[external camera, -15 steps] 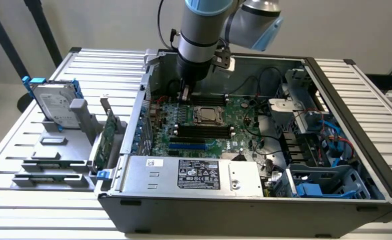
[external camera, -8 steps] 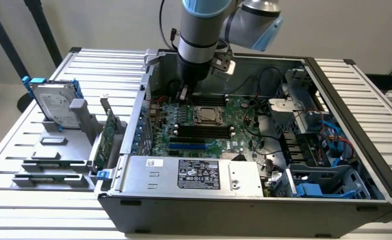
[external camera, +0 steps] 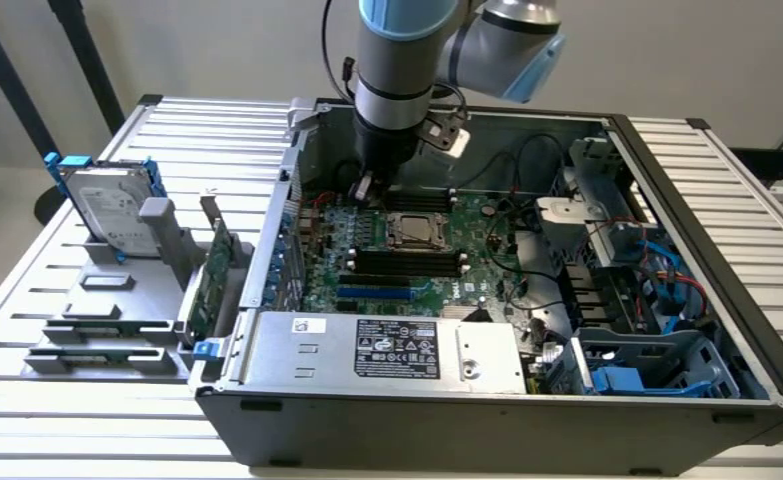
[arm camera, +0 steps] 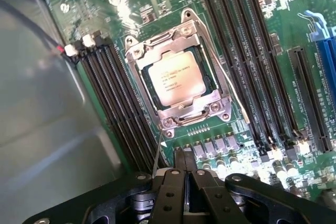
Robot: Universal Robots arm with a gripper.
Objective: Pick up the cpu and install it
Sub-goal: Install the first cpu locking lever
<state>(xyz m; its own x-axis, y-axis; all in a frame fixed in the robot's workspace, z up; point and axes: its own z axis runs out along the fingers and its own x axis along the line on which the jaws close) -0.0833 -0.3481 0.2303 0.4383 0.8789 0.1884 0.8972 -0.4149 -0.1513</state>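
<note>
The cpu (external camera: 415,228) (arm camera: 176,78), a small square chip with a dull silver top, lies flat inside the metal socket frame (arm camera: 178,80) on the green motherboard (external camera: 478,262) of the open computer case. My gripper (external camera: 364,190) (arm camera: 185,154) hangs over the board just beside the socket, on the exterior view's left of it. Its black fingers (arm camera: 180,171) are pressed together with nothing between them, and they do not touch the cpu.
Black memory slots (arm camera: 247,61) flank the socket on both sides. A silver box with a black label (external camera: 384,350) fills the case's front. Cables and a blue drive bay (external camera: 638,375) sit at the right. Outside the case, a hard drive with blue rails (external camera: 104,205) stands on a grey rack.
</note>
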